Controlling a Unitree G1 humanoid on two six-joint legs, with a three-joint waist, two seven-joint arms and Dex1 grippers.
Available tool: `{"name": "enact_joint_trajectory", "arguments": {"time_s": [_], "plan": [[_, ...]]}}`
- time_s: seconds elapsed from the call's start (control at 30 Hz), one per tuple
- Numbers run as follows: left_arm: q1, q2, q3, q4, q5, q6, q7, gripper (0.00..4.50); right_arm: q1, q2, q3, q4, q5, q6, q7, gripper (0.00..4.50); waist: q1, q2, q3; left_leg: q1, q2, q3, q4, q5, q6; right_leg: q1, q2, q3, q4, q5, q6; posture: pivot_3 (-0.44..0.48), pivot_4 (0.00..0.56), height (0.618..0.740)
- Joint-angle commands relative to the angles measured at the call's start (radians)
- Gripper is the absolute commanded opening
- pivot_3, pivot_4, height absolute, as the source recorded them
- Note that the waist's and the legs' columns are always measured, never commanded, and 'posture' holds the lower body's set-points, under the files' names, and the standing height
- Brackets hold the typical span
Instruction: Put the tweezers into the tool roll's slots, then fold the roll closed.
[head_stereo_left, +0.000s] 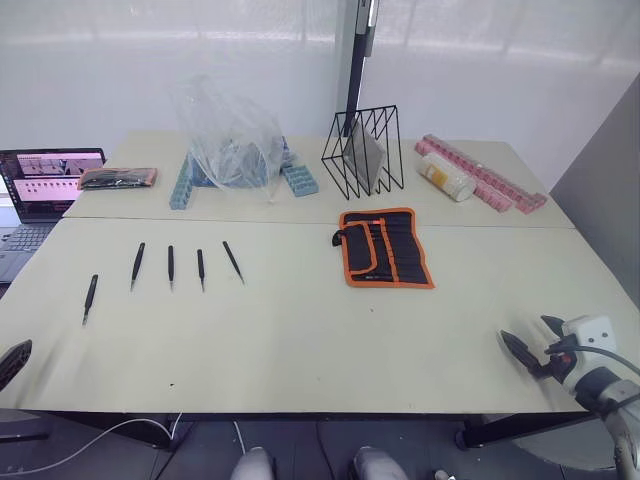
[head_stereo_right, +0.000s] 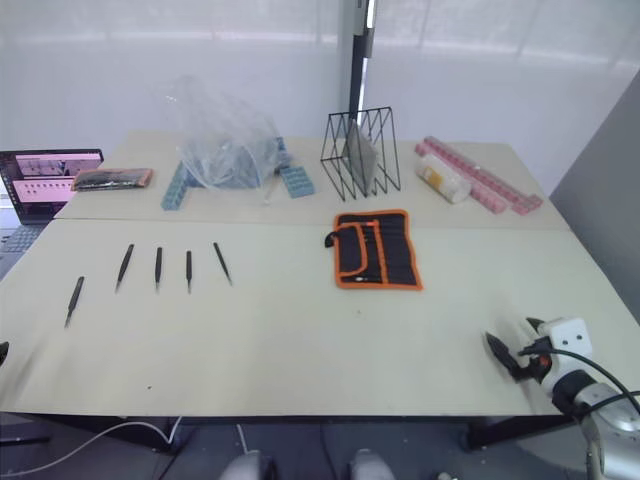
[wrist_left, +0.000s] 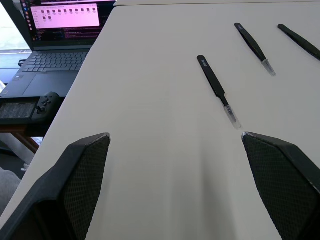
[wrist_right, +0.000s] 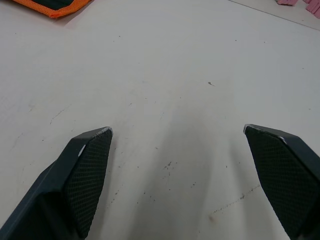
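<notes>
- Right gripper (head_stereo_left: 535, 345) hovers low over the near right part of the desk (head_stereo_left: 300, 340), its fingers (wrist_right: 87, 172) spread wide with nothing but bare desk between them.
- Left gripper (wrist_left: 175, 165) sits at the near left edge of the desk, fingers (wrist_left: 75, 185) also wide apart and empty; in its wrist view the nearest of the tweezers lies just ahead of it.
- Five black tweezers (head_stereo_left: 170, 266) lie in a loose row on the left half of the desk, each apart from its neighbours, the leftmost (head_stereo_left: 90, 297) set a little nearer than the rest.
- Open and flat, the tool roll (head_stereo_left: 385, 247) rests right of centre, well apart from the tweezers, orange trim around its edge; its slots (head_stereo_left: 400, 250) face up and I cannot tell whether anything is in them.
- Further back stand a black wire rack (head_stereo_left: 363, 150), a crumpled clear plastic bag (head_stereo_left: 230, 135) over blue trays, a pink strip (head_stereo_left: 480, 172) and a white cylinder (head_stereo_left: 446, 177).
- A laptop (head_stereo_left: 45, 185) is open at the far left, beside a flat pink-edged pouch (head_stereo_left: 118, 177).
</notes>
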Motion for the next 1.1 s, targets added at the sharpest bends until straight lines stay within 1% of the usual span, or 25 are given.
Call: {"name": "enact_joint_trajectory", "arguments": {"time_s": [0.03, 0.1, 0.2, 0.33, 0.47, 0.57, 0.6, 0.63, 0.73, 0.83, 0.93, 1.1], "plan": [[0.001, 0.001, 0.024, -0.024, -0.012, -0.003, 0.007, 4.49, 0.000, -0.016, -0.034, -0.016, 0.020, -0.008, 0.007, 4.50, 0.000, 0.000, 0.000, 0.000, 0.000, 0.000, 0.000, 0.000, 0.000, 0.000, 0.000, 0.000, 0.000, 0.000, 0.000, 0.000, 0.150, 0.708], [0.017, -0.038, 0.012, -0.096, -0.045, 0.039, 0.012, 4.49, 0.019, 0.007, -0.029, -0.072, 0.044, 0.013, 0.008, 4.50, 0.001, 0.000, 0.000, 0.000, 0.000, 0.000, 0.000, 0.000, 0.000, 0.000, 0.000, 0.000, 0.000, 0.000, 0.000, 0.000, 0.150, 0.708], [0.034, -0.094, 0.001, -0.224, -0.091, 0.096, 0.026, 4.49, 0.046, 0.033, -0.015, -0.205, 0.088, 0.074, -0.002, 4.50, 0.000, 0.000, 0.000, 0.000, 0.001, 0.001, -0.001, 0.000, 0.000, 0.000, 0.000, 0.001, 0.000, 0.000, 0.000, 0.000, 0.150, 0.708], [0.061, -0.181, -0.085, -0.431, -0.095, 0.128, 0.067, 4.49, 0.045, 0.080, 0.056, -0.461, 0.147, 0.236, -0.072, 4.50, 0.000, 0.000, 0.000, 0.000, 0.001, 0.001, 0.000, 0.000, 0.000, 0.000, 0.000, 0.002, 0.000, 0.000, 0.000, 0.000, 0.150, 0.708], [0.066, -0.234, -0.161, -0.560, -0.082, 0.119, 0.095, 4.49, -0.018, 0.121, 0.138, -0.616, 0.184, 0.409, -0.173, 4.50, 0.000, 0.000, 0.000, 0.000, 0.001, 0.001, 0.000, 0.000, 0.000, 0.000, 0.001, 0.003, 0.000, 0.000, 0.000, 0.000, 0.150, 0.708], [0.062, -0.259, -0.261, -0.683, -0.030, 0.081, 0.111, 4.49, -0.151, 0.232, 0.250, -0.707, 0.230, 0.607, -0.338, 4.50, -0.001, -0.001, 0.000, -0.001, 0.001, 0.001, 0.000, 0.000, 0.000, -0.001, 0.001, 0.003, 0.000, 0.000, 0.000, 0.000, 0.150, 0.708], [0.062, -0.244, -0.291, -0.721, -0.039, 0.094, 0.090, 4.49, -0.203, 0.285, 0.289, -0.709, 0.225, 0.665, -0.399, 4.50, -0.003, -0.001, 0.000, -0.002, 0.001, 0.000, 0.000, 0.000, 0.000, -0.002, 0.002, 0.003, 0.000, 0.000, 0.000, 0.000, 0.150, 0.708], [0.057, -0.230, -0.307, -0.756, -0.075, 0.134, 0.081, 4.49, -0.252, 0.347, 0.308, -0.699, 0.233, 0.715, -0.462, 4.50, -0.002, -0.001, -0.001, -0.003, 0.001, 0.000, 0.000, 0.000, 0.000, -0.004, 0.002, 0.004, 0.000, 0.000, 0.000, 0.000, 0.150, 0.708], [0.042, -0.194, -0.329, -0.841, -0.189, 0.225, 0.052, 4.49, -0.349, 0.488, 0.338, -0.651, 0.223, 0.814, -0.601, 4.50, 0.000, -0.002, -0.001, -0.013, 0.000, 0.000, 0.001, 0.002, -0.003, -0.017, 0.003, 0.006, 0.007, 0.000, 0.000, 0.000, 0.150, 0.708], [0.025, -0.160, -0.342, -0.900, -0.229, 0.272, 0.059, 4.49, -0.405, 0.575, 0.351, -0.613, 0.205, 0.858, -0.683, 4.50, 0.005, -0.001, -0.001, -0.015, -0.001, -0.002, 0.001, 0.001, -0.002, -0.019, 0.002, 0.006, 0.009, 0.001, 0.000, 0.000, 0.150, 0.708], [-0.005, -0.142, -0.354, -0.938, -0.257, 0.292, 0.072, 4.49, -0.450, 0.635, 0.342, -0.582, 0.195, 0.881, -0.742, 4.50, 0.004, -0.001, -0.001, -0.018, -0.002, -0.003, 0.001, 0.001, -0.002, -0.021, 0.002, 0.005, 0.009, 0.001, 0.000, 0.000, 0.150, 0.708], [-0.010, -0.130, -0.355, -0.949, -0.251, 0.292, 0.073, 4.49, -0.482, 0.643, 0.317, -0.540, 0.175, 0.882, -0.772, 4.50, -0.002, -0.001, -0.001, -0.018, -0.002, -0.003, 0.001, 0.001, -0.002, -0.021, 0.002, 0.005, 0.009, 0.001, 0.000, 0.000, 0.150, 0.708]]}}
